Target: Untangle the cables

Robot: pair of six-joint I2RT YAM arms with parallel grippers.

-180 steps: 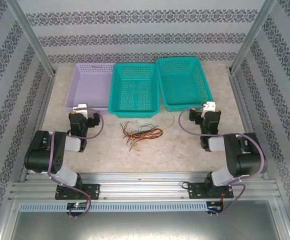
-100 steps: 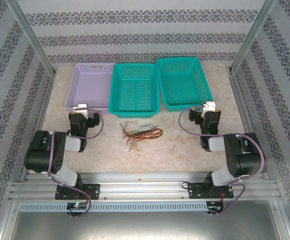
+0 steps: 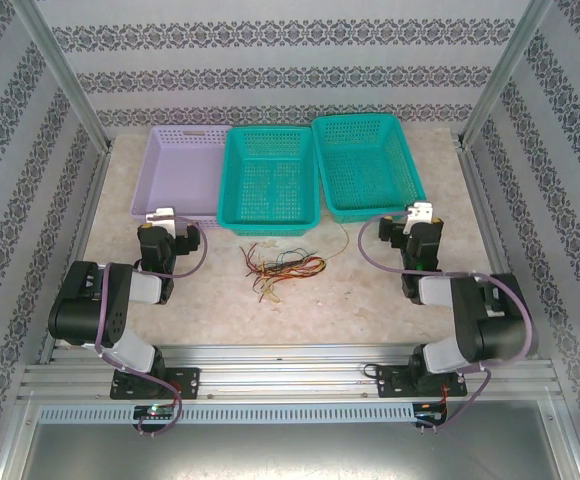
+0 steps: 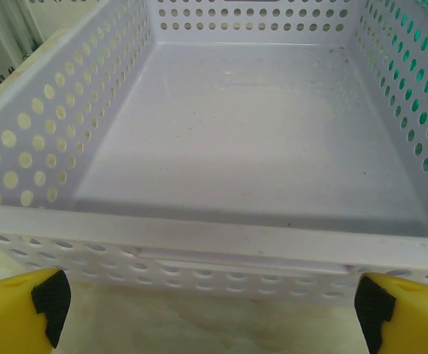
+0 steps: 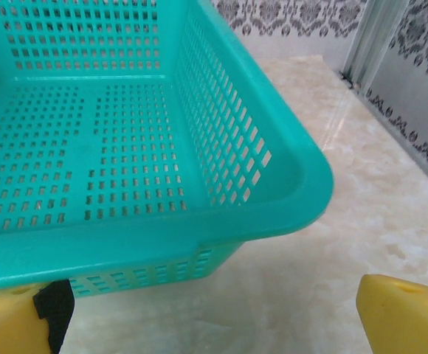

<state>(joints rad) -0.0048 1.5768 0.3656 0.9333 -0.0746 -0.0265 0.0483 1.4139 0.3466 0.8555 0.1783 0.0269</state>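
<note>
The cables (image 3: 282,265) lie in a loose tangle of red, yellow, orange and dark strands on the table, just in front of the middle basket. My left gripper (image 3: 161,217) rests folded at the left, well to the left of the tangle. Its yellow fingers (image 4: 22,306) stand wide apart with nothing between them, facing the lilac basket (image 4: 221,243). My right gripper (image 3: 420,213) sits folded at the right, to the right of the tangle. Its yellow fingers (image 5: 402,313) are spread wide and empty by the corner of the right teal basket (image 5: 273,214).
Three baskets stand in a row at the back: lilac basket (image 3: 155,195), middle teal basket (image 3: 232,200), right teal basket (image 3: 410,185). Patterned walls and metal posts enclose the table. Bare marble surface (image 3: 300,310) lies between the tangle and the arm bases.
The right arm's elbow link has shifted slightly; its gripper stays in place. The cables and the left arm have not moved.
</note>
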